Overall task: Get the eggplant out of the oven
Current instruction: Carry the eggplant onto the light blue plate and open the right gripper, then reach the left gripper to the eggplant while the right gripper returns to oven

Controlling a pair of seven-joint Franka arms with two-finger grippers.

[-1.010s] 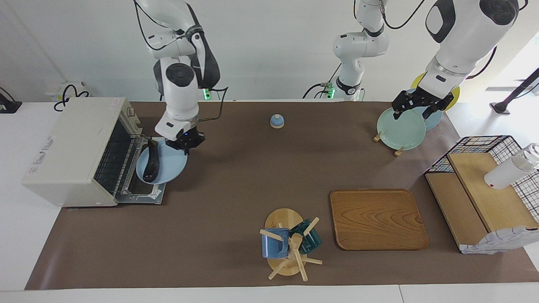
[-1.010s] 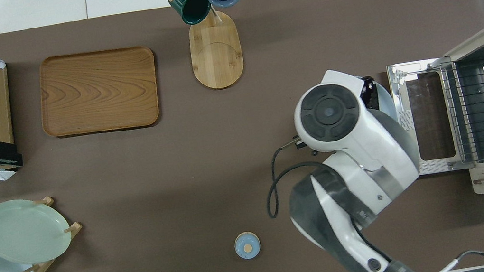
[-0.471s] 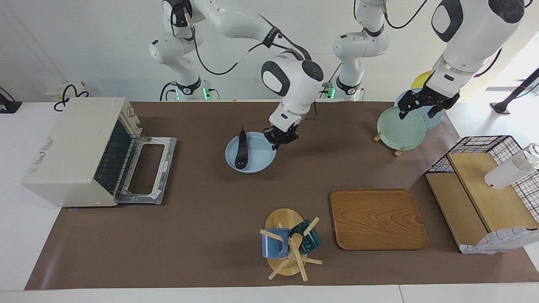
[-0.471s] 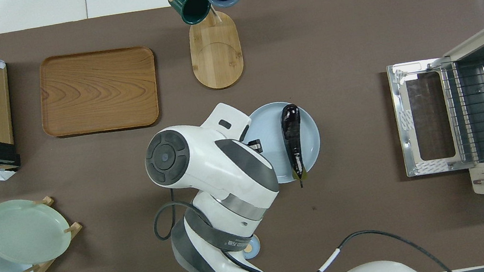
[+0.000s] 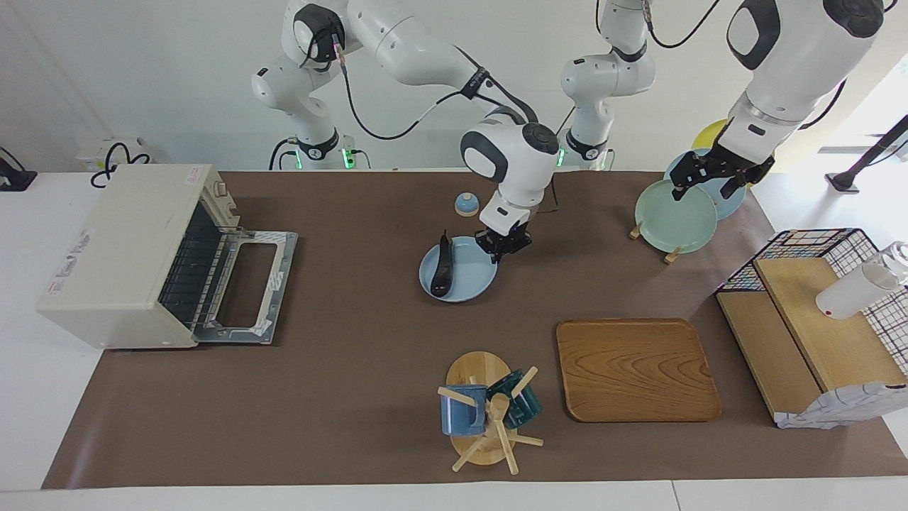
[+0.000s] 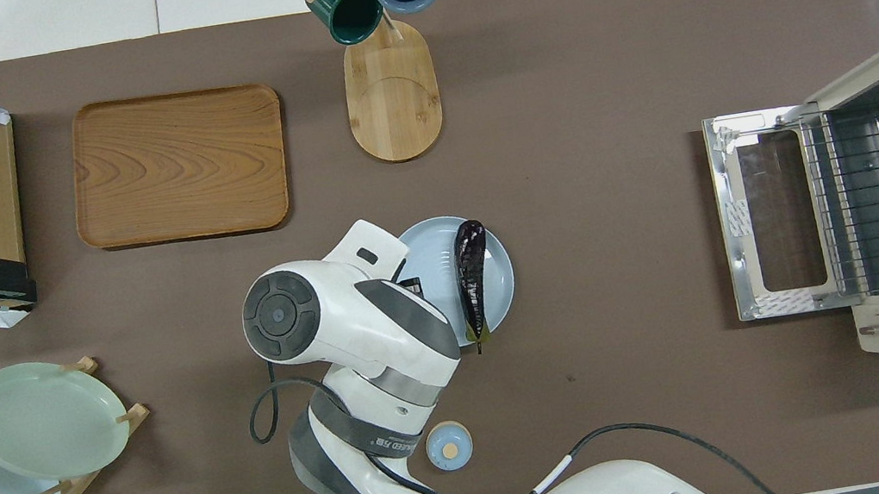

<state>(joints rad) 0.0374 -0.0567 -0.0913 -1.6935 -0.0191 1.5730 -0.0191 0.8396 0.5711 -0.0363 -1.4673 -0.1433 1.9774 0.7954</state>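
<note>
done already, by the look of it, the main part; eggplant (image 5: 443,264) out of the oven (image 5: 135,255) and well apart from it, lying on a pale blue plate (image 5: 468,287) near the middle of the table; left to do, perhaps only setting the plate down and letting go (whether it rests on the mat or hangs just above, hard to say).

from the facing view's left edge: boxy cream oven, door dropped flat, wire rack bare inside; then the slim, glossy, near-black eggplant with its thin stem toward the robots; then the right gripper (image 5: 502,245) at the plate's rim, fingers seemingly pinched on it; smooth round plate; wooden tray (image 5: 637,369) with rounded corners; last, the left gripper (image 5: 715,177) waiting over the racked plates (image 5: 674,216), fingers spread, holding nothing.
</note>
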